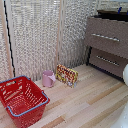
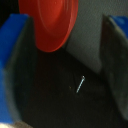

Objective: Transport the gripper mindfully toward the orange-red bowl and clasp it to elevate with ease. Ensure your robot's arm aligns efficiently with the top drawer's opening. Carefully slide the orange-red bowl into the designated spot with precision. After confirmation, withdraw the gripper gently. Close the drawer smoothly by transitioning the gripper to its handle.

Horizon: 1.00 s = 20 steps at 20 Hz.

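In the wrist view the orange-red bowl [image 2: 50, 24] lies on the dark floor inside the top drawer, close to one blue-tipped finger [image 2: 14, 60]. The other finger [image 2: 117, 60] stands well away from it. My gripper [image 2: 65, 70] is open, its jaws slightly apart and not pressing on the bowl. In the exterior view the top drawer [image 1: 107, 30] is pulled out, with its silver handle [image 1: 105, 37] on the front. Only a small blue bit of the gripper [image 1: 119, 9] shows above the drawer's opening. The bowl is hidden in that view.
A lower drawer [image 1: 107, 61] sits under the top one. On the wooden floor stand a red mesh basket with a blue rim [image 1: 22, 100], a pink cup [image 1: 48, 78] and a colourful box [image 1: 66, 75]. A white arm part [image 1: 125, 75] shows at the exterior view's right edge.
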Available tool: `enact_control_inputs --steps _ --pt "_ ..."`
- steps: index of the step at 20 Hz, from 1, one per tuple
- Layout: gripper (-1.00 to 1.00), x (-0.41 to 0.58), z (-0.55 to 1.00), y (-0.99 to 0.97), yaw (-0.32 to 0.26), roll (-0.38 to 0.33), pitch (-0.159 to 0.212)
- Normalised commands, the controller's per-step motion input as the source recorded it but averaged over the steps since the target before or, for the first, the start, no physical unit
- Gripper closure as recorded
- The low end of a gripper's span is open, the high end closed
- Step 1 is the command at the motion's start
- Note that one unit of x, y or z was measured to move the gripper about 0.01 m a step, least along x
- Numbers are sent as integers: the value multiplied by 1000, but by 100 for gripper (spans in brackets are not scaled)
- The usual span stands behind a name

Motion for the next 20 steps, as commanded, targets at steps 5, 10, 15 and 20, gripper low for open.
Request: enact_control_inputs --steps 5,10,15,20 --pt "-100 13 117 377 127 -98 21" --pt "-100 0 216 232 202 -106 65" --pt "-100 -1 297 185 204 -137 80" --pt "-100 -3 309 175 169 -200 72"
